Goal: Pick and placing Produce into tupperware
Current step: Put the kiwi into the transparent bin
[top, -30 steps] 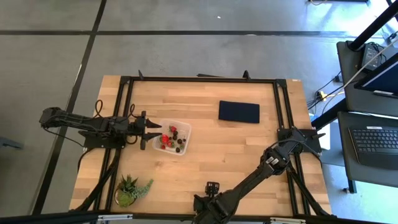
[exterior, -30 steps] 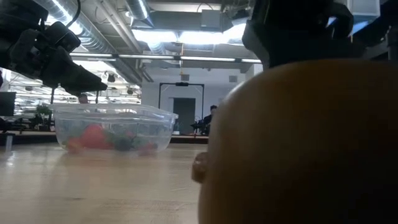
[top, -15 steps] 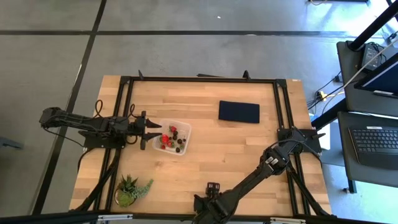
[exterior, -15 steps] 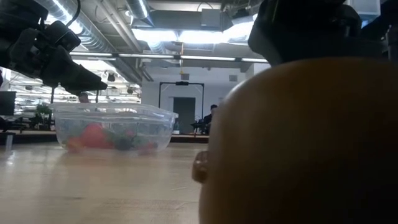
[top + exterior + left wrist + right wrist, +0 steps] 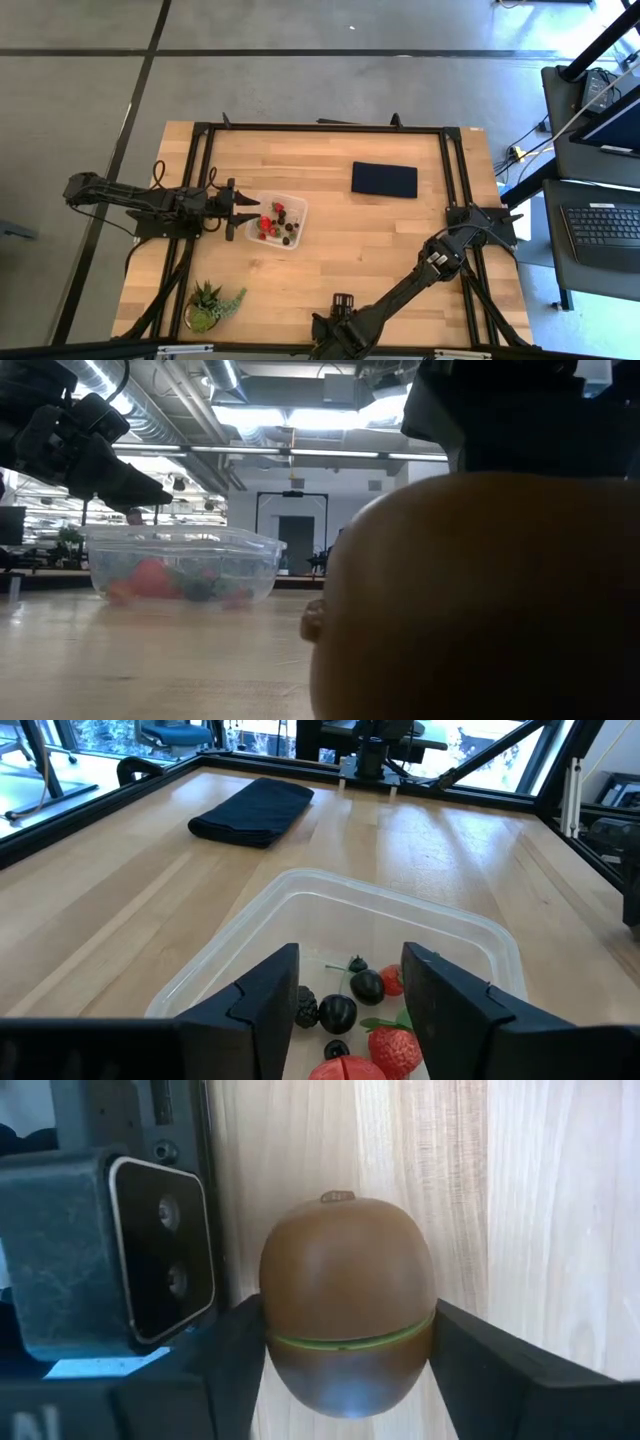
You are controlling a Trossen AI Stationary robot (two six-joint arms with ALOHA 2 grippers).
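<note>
kiwi [image 5: 347, 1305] pinched between right claw [image 5: 343, 303] fingers [image 5: 500, 1355], at near worktop [image 5: 340, 230] edge, right beside low camera block [image 5: 110, 1255]. grip sits at fruit's widest band, looks secure. you want straight lift first, clear camera block, then swing toward tupperware [image 5: 278, 220], well apart across worktop. left claw [image 5: 345, 995] hovers over tupperware rim, jaws parted, empty; strawberries [image 5: 392, 1046] and dark berries [image 5: 337, 1012] already inside. mind left claw on approach; release low.

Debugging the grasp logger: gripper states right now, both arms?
Left gripper: open, empty, over the edge of the container with the berries.
Right gripper: shut on the kiwi, at the table's near edge by the low camera.
</note>
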